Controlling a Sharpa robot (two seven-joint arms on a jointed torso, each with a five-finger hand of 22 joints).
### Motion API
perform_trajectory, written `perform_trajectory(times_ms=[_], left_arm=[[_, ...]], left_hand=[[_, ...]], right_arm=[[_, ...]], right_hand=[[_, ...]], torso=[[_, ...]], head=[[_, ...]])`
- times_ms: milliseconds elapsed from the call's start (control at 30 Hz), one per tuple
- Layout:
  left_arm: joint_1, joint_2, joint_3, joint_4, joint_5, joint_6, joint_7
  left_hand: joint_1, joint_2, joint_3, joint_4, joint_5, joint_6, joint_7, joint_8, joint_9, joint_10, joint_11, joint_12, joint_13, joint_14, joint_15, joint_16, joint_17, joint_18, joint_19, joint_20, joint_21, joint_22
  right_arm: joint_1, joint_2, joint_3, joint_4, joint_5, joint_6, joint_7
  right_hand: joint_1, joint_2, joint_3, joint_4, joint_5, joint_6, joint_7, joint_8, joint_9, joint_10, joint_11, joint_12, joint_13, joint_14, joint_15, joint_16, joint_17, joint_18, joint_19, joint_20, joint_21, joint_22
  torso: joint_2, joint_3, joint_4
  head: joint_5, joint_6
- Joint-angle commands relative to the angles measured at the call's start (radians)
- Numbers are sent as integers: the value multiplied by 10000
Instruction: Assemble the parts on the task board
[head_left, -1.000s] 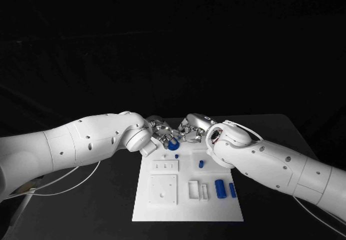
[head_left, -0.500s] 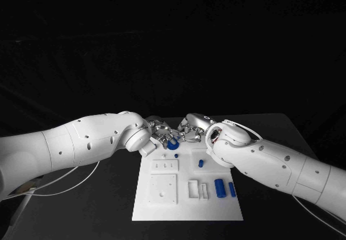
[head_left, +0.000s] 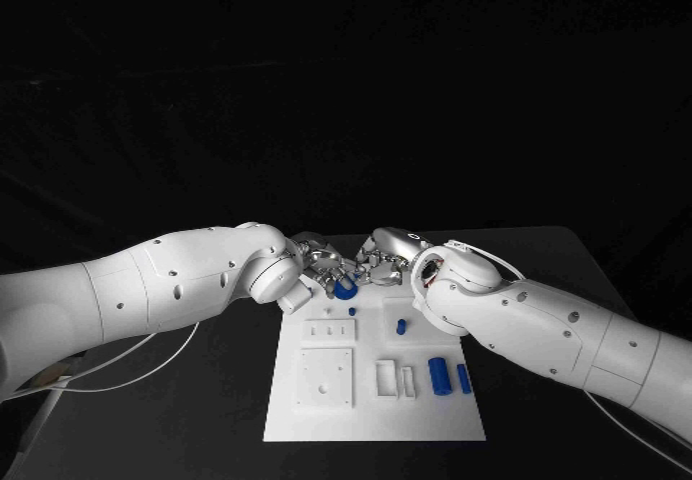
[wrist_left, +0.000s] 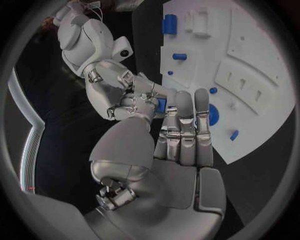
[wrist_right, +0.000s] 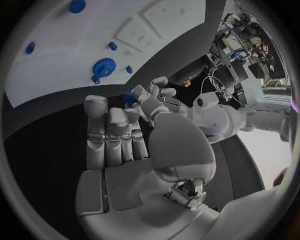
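Both hands meet fingertip to fingertip over the far end of the white task board. A small blue part sits pinched between them. My left hand has its thumb and fingertips on the part, and my right hand grips it from the other side. Just under the hands a blue gear lies on the board. More blue parts rest on the board: a short peg, a thick cylinder and a thin one.
The board carries raised white blocks with slots and holes on its left half and a white bracket near the middle. Black table surrounds the board on all sides. Both white forearms flank the board's far end.
The hands have stayed together over the far end of the board. The fingers still hold the blue part between them, much the same as one second ago.
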Motion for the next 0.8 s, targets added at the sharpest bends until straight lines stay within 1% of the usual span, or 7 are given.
perform_trajectory(times_ms=[33,200,267,367,667,733,800], left_arm=[[-26,-19,-17,-33,-6,144,-53],[-27,-25,-17,-39,-23,184,-62],[-27,-27,-17,-40,-27,190,-62],[-27,-27,-17,-43,-32,196,-61],[-29,-21,-16,-53,-63,197,-60],[-29,-21,-16,-56,-82,181,-58],[-31,-21,-16,-68,-104,145,-56]], left_hand=[[-23,77,762,-661,58,392,-286,-55,997,442,-71,82,45,-8,-80,100,47,-130,-26,-78,60,57],[-125,13,848,-742,200,501,-339,-62,1323,454,-120,331,185,-25,-126,349,113,-145,-28,-123,142,185],[-161,-12,867,-750,316,521,-354,-59,1462,449,-135,415,240,-31,-142,435,134,-154,-30,-141,172,230],[-199,-32,911,-736,328,495,-363,-63,1703,448,-140,450,298,-50,-149,505,114,-158,-35,-150,196,294],[-185,-82,916,-746,301,602,-403,-67,1805,464,-174,594,405,-20,-179,634,134,-166,-21,-176,232,362],[-187,-88,925,-757,356,635,-409,-68,1808,466,-181,627,421,-9,-189,665,144,-169,-13,-186,239,373],[-227,-136,922,-778,519,734,-443,-64,1825,478,-213,767,481,45,-219,740,170,-173,19,-211,272,401]], right_arm=[[17,-3,23,8,-86,4,45],[9,-9,22,2,-83,4,52],[6,-10,22,1,-81,5,55],[1,-11,22,3,-75,6,65],[-11,-11,22,-3,-34,-12,104],[-12,-17,22,-10,-15,-32,121],[-13,-26,22,-21,27,-67,153]], right_hand=[[6,117,59,-14,-6,2,11,23,5,-27,-1,-28,-8,72,8,-31,-10,-14,309,21,-46,702],[4,110,62,-14,-5,-23,15,25,6,-39,1,-54,-33,74,12,-38,-11,-13,305,25,-56,700],[4,110,62,-14,-5,-23,15,25,6,-39,1,-54,-33,74,12,-38,-11,-13,305,25,-56,700],[4,110,62,-14,-5,-23,15,25,6,-39,1,-54,-33,74,12,-38,-11,-13,305,25,-56,700],[-12,78,44,-7,-6,-89,30,23,3,-75,14,-100,-80,57,21,-92,-43,-7,295,33,-117,691],[-30,48,19,-1,4,-173,49,21,-2,-101,26,-133,-109,46,30,-113,-56,-3,286,40,-156,683],[-88,-23,-64,34,45,-332,79,21,-5,-145,49,-193,-164,29,46,-152,-85,7,272,52,-229,668]], torso=[[0,0,0],[1,1,0],[0,1,-2],[4,3,-1],[8,2,8],[9,2,5],[7,2,-4]], head=[[-5,0],[-12,-1],[-13,0],[-17,2],[-19,-12],[-19,-17],[-17,-18]])
